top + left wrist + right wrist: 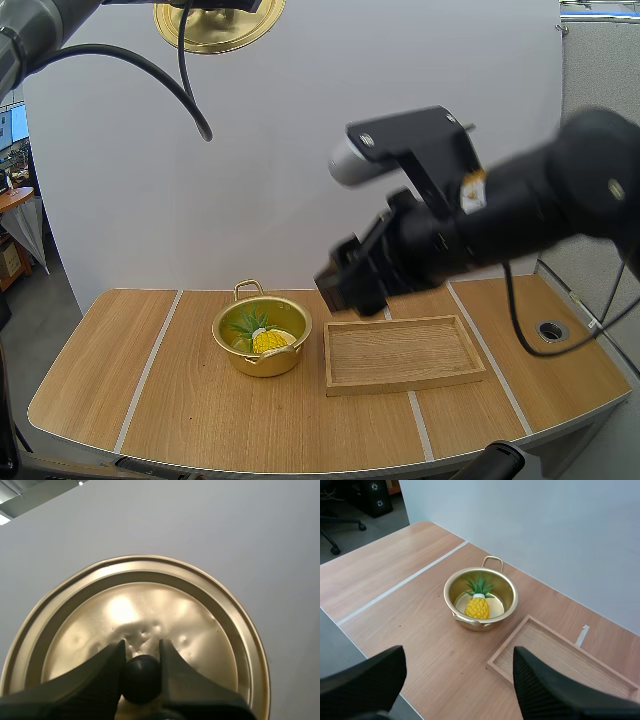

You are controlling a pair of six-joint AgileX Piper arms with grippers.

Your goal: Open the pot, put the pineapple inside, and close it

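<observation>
White wall point(300, 150) stands behind a wooden table point(200, 420) with pale lines across it. On the table sits a gold pot point(262, 366) with no top on it. The pineapple point(271, 340) lies inside the pot, yellow with green leaves. The leaves point to the far handle point(248, 288) of the pot.

Just beside the pot, on its right, lies a flat wooden tray point(400, 352). The two are close, but I cannot tell if they touch.

The left hand point(141, 645) is high up in front of the wall, far above the table. Its two black fingers point(105, 675) pinch the round black knob point(141, 678) of the gold lid point(150, 605). The lid hangs in the air and its round gold face has small dents in it. From the high view the lid point(215, 28) shows at the very top, up and a bit left of the pot.

The right hand point(345, 280) hangs in the air over the table, above the back of the tray and near the pot. Its fingers point(550, 690) are spread wide apart and nothing is between them. Between those fingers, down below, are the pot with the pineapple and the near end of the tray
</observation>
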